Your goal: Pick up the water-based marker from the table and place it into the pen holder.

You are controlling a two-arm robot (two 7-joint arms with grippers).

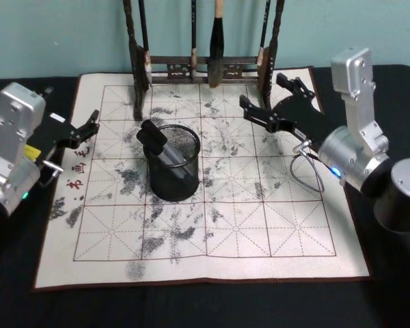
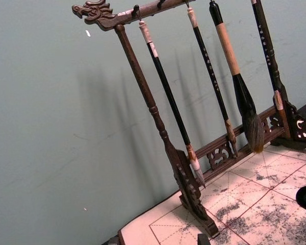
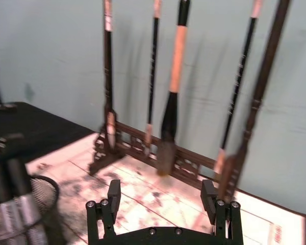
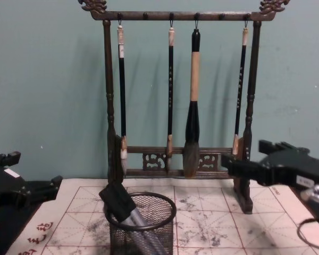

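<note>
Near the middle of the ink-stained, grid-ruled practice mat (image 1: pixel 212 225), the small round black wire-mesh pen holder (image 1: pixel 172 164) already carries the water-based marker (image 1: pixel 158 142), which leans on the rim, black cap up, so the placing looks done. Right gripper (image 1: pixel 268 102) hovers far right with its jaws apart and empty, likely after release. Left gripper (image 1: pixel 87 127) idles at the mat's left edge, apparently spread. Red characters on the mat's left margin are unreadable.
</note>
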